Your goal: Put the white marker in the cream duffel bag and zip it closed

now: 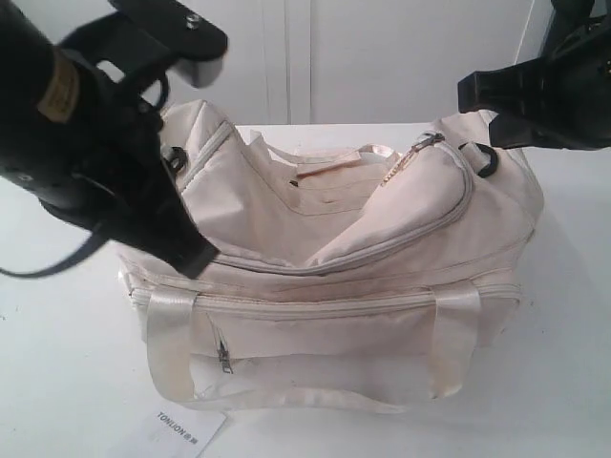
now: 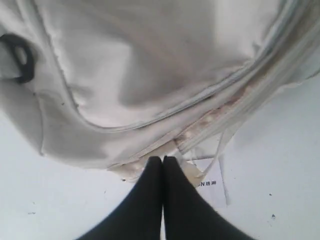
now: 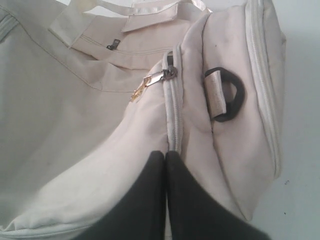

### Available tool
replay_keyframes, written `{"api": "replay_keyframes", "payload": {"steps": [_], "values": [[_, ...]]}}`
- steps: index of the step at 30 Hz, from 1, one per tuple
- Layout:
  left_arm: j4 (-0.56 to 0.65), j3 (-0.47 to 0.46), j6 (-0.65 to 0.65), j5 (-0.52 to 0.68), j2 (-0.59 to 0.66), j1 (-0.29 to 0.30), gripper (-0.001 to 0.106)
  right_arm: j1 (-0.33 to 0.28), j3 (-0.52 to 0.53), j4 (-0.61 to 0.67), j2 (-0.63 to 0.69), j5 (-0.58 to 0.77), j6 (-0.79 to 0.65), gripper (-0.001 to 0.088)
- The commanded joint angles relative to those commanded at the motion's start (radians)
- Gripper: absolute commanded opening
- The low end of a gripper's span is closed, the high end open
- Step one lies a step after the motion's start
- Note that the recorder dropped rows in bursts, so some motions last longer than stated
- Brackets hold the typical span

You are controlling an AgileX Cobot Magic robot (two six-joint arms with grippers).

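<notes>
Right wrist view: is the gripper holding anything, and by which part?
Nothing that shows. The right gripper is shut, jaws pressed together, tips by the cream duffel bag's zip seam; the zip pull lies clear of them.

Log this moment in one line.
left claw shut | right claw shut | soft cream fabric duffel bag on table | thin white marker unseen | metal zip pull by black ring

The exterior camera stands in front of the table [image 1: 57, 372], raised, looking down on the bag [image 1: 334, 248] at middling range. The left arm [image 1: 86, 143] crowds in at 10 o'clock, the right arm [image 1: 554, 91] at 2 o'clock. The left wrist camera looks past the left gripper [image 2: 162, 159], very close on the bag's 9 o'clock end, sharing the paper tag [image 1: 186, 431] with the exterior view. The right wrist camera hangs close over the 3 o'clock end, sharing the zip pull [image 1: 425, 143] and black ring [image 1: 482, 157].
</notes>
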Motion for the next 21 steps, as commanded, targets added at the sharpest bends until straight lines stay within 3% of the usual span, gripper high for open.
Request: {"api": "replay_keyframes", "payload": {"steps": [6, 14, 16, 21], "values": [[-0.237, 0.031, 0.136, 0.018, -0.014, 0.269, 0.000, 0.000, 0.000, 0.000, 0.000, 0.000, 0.000, 0.0000], [-0.547, 0.133, 0.375, -0.001, -0.066, 0.519, 0.000, 0.000, 0.000, 0.000, 0.000, 0.000, 0.000, 0.0000], [-0.537, 0.135, 0.382, -0.003, -0.086, 0.551, 0.000, 0.000, 0.000, 0.000, 0.000, 0.000, 0.000, 0.0000], [-0.489, 0.135, 0.382, 0.001, -0.109, 0.554, 0.000, 0.000, 0.000, 0.000, 0.000, 0.000, 0.000, 0.0000]]}}
